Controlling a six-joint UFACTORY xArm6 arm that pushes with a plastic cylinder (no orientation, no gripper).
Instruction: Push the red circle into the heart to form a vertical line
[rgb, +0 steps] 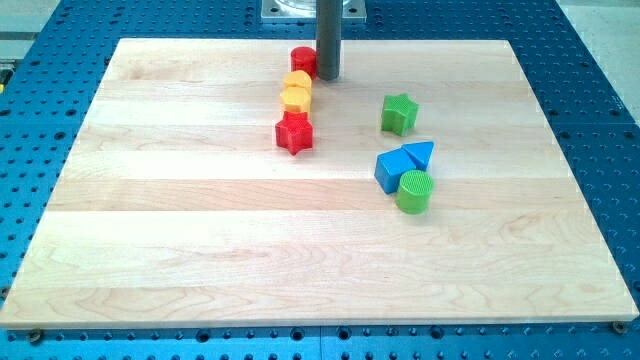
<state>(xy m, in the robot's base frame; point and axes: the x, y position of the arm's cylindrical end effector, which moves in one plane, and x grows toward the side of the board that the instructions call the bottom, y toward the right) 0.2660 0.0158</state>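
The red circle (303, 60) sits near the view's top edge of the wooden board (200, 250). Just below it lie two yellow blocks, the upper one (297, 80) heart-like and the lower one (296, 98) hexagonal; the three touch in a near-vertical column. A red star (294, 133) sits below them. My tip (329, 77) stands just right of the red circle and the upper yellow block, very close to the circle's right side.
A green star (399, 113) lies right of the column. Further down at the right, a blue cube (394, 170), a blue triangle (419, 154) and a green cylinder (414, 191) cluster together. A blue perforated table (60, 60) surrounds the board.
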